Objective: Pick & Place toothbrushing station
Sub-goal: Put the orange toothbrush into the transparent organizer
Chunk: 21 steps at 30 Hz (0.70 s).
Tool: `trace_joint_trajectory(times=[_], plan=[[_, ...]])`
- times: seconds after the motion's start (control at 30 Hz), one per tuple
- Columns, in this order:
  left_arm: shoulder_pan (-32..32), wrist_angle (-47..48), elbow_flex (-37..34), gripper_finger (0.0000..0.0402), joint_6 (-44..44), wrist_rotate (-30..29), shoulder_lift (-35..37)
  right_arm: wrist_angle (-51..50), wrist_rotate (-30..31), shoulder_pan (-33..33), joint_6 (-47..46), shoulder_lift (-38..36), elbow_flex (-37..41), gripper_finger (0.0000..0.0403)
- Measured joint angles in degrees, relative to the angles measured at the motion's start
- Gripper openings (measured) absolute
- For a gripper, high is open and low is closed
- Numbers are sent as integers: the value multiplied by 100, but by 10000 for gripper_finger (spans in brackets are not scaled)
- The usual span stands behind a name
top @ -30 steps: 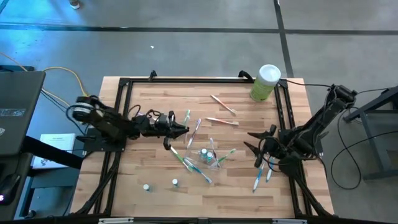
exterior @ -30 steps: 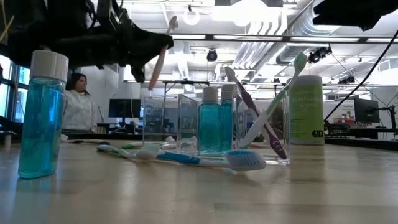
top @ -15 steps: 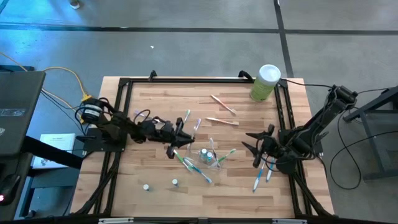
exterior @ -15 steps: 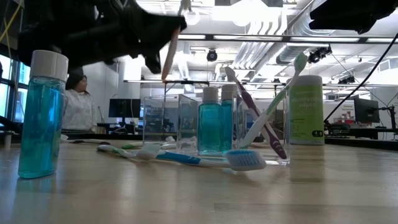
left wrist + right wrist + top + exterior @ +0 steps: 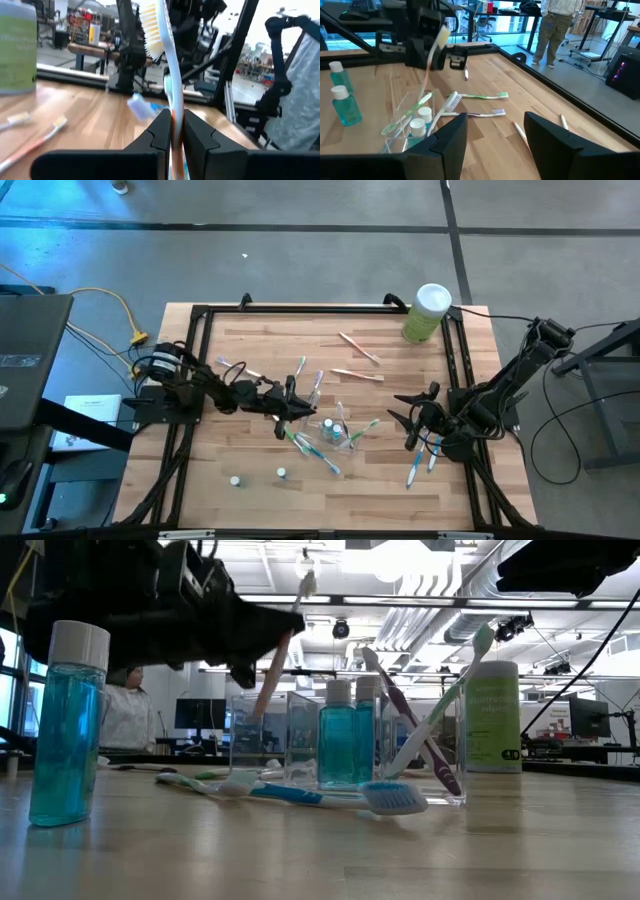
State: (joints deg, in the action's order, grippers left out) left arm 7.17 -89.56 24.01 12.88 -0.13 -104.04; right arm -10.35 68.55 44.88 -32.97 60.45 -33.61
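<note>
The clear plastic cup [image 5: 340, 430] stands at mid-table with two teal bottles [image 5: 342, 735] inside and a purple and a green toothbrush [image 5: 430, 730] leaning in it. Other toothbrushes [image 5: 310, 445] lie beside it on the wood. My left gripper [image 5: 296, 406] hovers just left of the cup, shut on a pale toothbrush [image 5: 167, 65] with an orange lower handle. My right gripper [image 5: 412, 420] waits open to the right of the cup, nothing between its fingers [image 5: 447, 137]. My left gripper pinches the toothbrush's handle [image 5: 173, 106] between its two fingers, below the white neck section. The fingers come roughly level from the table's left and lie across the handle. The brush stands nearly upright, bristle head [image 5: 305, 582] up, lower end [image 5: 256, 708] slanting down, clear of the table.
A tall pale-green canister [image 5: 428, 312] with a white lid stands at the far right. Loose toothbrushes [image 5: 420, 465] lie far of the cup [image 5: 358, 375] and near the right gripper. Small teal bottles [image 5: 235, 480] stand near the front. A black frame rail [image 5: 320, 308] borders the table.
My left gripper has moved toward the table's front and slightly right and down, toward the clear cup, keeping its hold on the toothbrush. The brush has travelled with it, head still up, its handle end now close by the cup's left side.
</note>
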Motion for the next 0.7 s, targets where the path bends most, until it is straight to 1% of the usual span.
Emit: trace_joint_trajectory(times=[0.23,0.33,0.53,0.63,0.7], plan=[[-1,17,13,35,-4,47,-298,12,-21,0,0,0,-7,188],[-1,34,15,37,-45,47,-336,13,-224,0,27,0,-7,188],[141,104,15,39,-634,-56,-338,13,-503,-2,111,0,-7,188],[284,118,15,44,-930,-326,-338,13,-507,-2,118,0,-7,188],[368,120,15,57,-1086,-454,-338,13,-525,-2,114,0,-7,188]])
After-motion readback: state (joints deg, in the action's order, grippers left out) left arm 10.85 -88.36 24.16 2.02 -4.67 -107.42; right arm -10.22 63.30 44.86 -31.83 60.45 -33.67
